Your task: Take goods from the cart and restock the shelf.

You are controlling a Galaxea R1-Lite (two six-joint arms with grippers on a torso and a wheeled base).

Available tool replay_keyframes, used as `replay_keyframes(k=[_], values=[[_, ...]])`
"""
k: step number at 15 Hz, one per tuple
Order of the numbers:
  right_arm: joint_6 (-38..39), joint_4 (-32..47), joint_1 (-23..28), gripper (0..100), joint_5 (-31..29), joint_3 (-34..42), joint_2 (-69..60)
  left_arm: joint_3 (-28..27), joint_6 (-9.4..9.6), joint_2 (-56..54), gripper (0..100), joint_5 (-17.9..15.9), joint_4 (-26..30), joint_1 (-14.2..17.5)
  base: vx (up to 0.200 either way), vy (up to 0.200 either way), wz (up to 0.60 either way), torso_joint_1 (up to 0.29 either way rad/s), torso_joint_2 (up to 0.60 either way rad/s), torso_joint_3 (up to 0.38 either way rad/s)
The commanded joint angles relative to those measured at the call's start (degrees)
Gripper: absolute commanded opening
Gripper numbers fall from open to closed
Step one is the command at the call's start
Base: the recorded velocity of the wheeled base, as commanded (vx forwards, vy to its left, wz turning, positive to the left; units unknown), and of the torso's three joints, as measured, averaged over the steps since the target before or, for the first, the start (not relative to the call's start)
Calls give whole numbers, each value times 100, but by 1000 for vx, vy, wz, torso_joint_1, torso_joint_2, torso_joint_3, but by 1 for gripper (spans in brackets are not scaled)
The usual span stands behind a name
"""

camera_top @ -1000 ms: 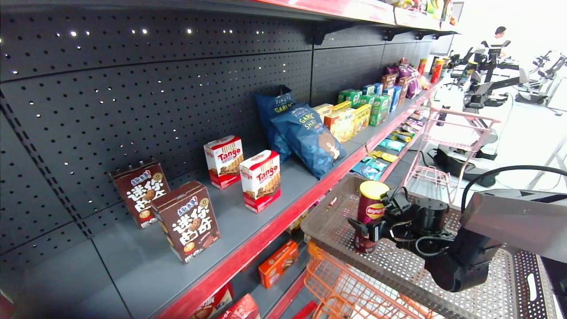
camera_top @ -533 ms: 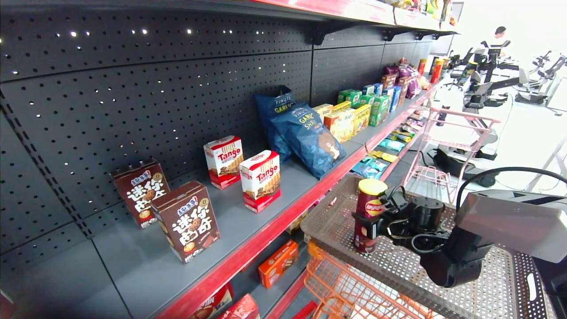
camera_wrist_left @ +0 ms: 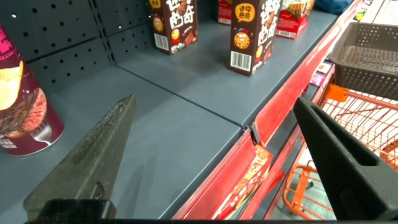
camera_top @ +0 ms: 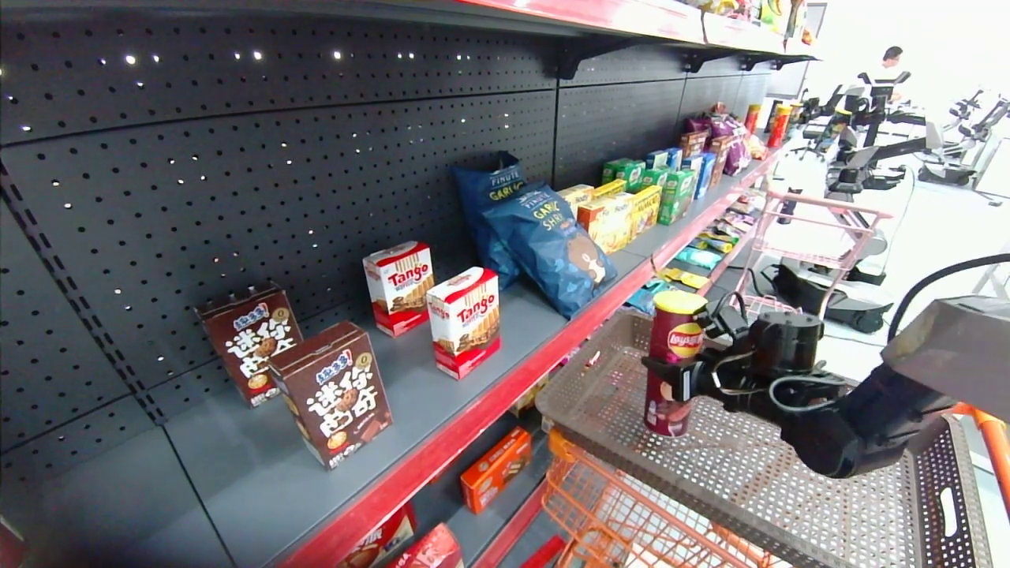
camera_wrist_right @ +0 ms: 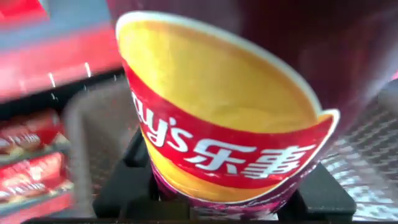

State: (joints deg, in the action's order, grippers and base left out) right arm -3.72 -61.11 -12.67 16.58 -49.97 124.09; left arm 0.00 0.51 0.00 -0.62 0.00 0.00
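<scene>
Can [camera_top: 667,410], maroon with a yellow lid, is held upright by the right tool [camera_top: 680,380] over the brown perforated tray [camera_top: 600,394], right of the shelf [camera_top: 442,394]; the left tool [camera_wrist_left: 217,162] is spread wide.

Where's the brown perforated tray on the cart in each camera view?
Head view: the tray sits atop the orange cart, under the chip can in the right gripper.
Left wrist view: the tray lies beyond the red shelf edge, above the orange cart.
Right wrist view: blurred, behind the can.
Shared landmark: the red shelf edge.
</scene>
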Motion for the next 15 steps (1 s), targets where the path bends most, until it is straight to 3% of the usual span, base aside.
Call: replay_keyframes(k=[1,6,7,10,15], values=[[91,811,106,0,-304,295,-1739,0,2,0,100,1,0,0,0,0,0,0,0,0],[389,2842,27,0,-2396,1147,-4226,0,2,0,100,1,0,0,0,0,0,0,0,0],[389,3246,115,0,-2572,1367,-4780,0,2,0,100,1,0,0,0,0,0,0,0,0],[372,3624,572,0,-2590,1859,-5668,0,2,0,100,1,0,0,0,0,0,0,0,0],[381,3597,546,0,-2563,2017,-5931,0,2,0,100,1,0,0,0,0,600,0,0,2]])
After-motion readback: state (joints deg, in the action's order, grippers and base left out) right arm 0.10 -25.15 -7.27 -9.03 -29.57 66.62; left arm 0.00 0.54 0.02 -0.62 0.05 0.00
